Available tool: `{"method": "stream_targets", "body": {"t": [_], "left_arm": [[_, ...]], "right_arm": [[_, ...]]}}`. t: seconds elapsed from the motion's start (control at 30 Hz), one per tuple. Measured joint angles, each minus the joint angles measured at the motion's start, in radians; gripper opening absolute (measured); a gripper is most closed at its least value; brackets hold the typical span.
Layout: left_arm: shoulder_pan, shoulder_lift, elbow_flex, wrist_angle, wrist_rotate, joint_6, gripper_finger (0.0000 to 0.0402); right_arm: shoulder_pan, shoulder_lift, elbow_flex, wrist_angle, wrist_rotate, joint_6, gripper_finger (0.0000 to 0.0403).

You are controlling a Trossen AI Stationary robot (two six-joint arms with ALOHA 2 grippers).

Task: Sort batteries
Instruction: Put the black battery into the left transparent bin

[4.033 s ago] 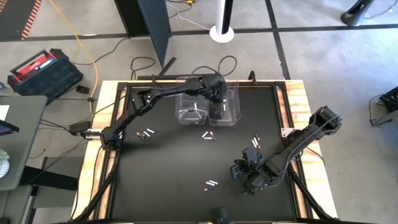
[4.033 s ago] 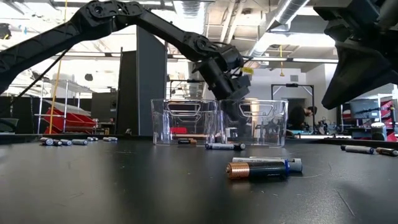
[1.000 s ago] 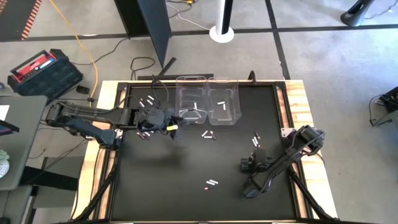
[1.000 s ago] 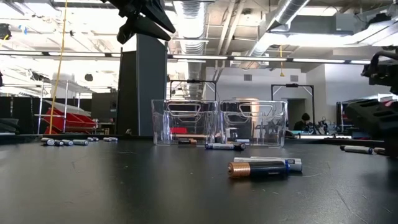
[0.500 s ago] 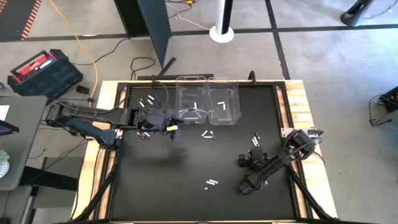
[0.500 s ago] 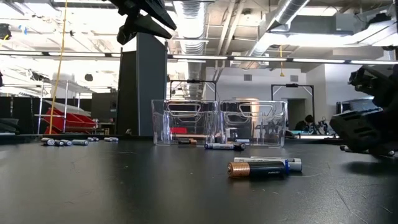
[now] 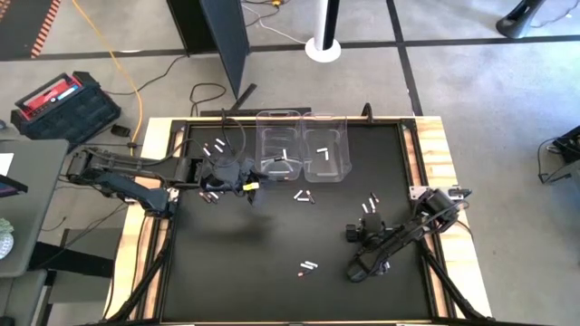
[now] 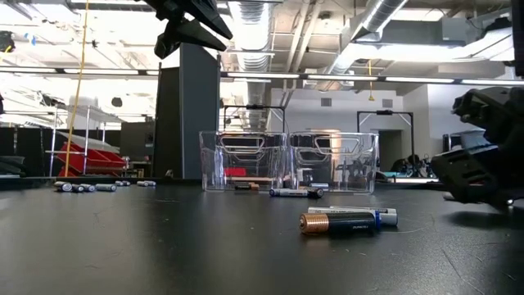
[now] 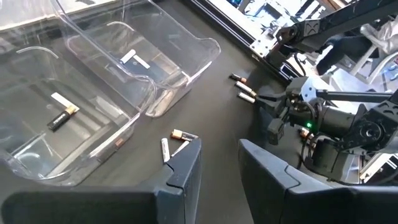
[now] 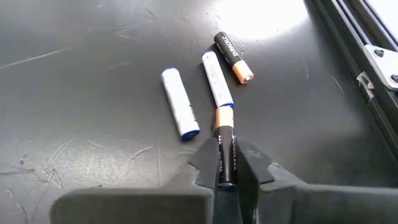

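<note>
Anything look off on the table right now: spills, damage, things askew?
Nothing damaged or spilled. Loose batteries lie scattered on the black table, a few already in the clear bins. The right end effector grips a dark, copper-tipped battery; the left end effector hangs beside the bins.

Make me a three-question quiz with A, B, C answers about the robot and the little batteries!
1. Where do the two clear plastic bins stand?
A. far edge of the black table
B. on the floor
C. in the right arm's grip

2. How many loose batteries lie ahead of the right gripper's fingers in the right wrist view?
A. none
B. three
C. ten

3. What is the right gripper doing?
A. hanging over a bin
B. pinching a white cell
C. pinching a dark, copper-tipped battery

Answers: 1 A, the high view shows them at the far edge; 2 B, two white and one dark lie there; 3 C, its fingers flank the dark cell.
</note>
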Motion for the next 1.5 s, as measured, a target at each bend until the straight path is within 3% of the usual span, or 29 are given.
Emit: {"method": "stream_targets", "body": {"t": [0.6, 1.1, 1.5], "left_arm": [[0.0, 0.0, 0.0, -0.001, 0.002, 0.015, 0.0103], [0.0, 0.0, 0.0, -0.001, 0.039, 0.014, 0.0103], [0.0, 0.0, 0.0, -0.015, 0.037, 0.015, 0.0103]], "right_arm": [[0.005, 0.007, 0.136, -0.111, -0.069, -0.022, 0.0037], [0.01, 0.004, 0.315, -0.341, -0.038, -0.048, 0.0038], [0.011, -0.077, 0.37, -0.349, 0.012, -0.194, 0.0038]]}}
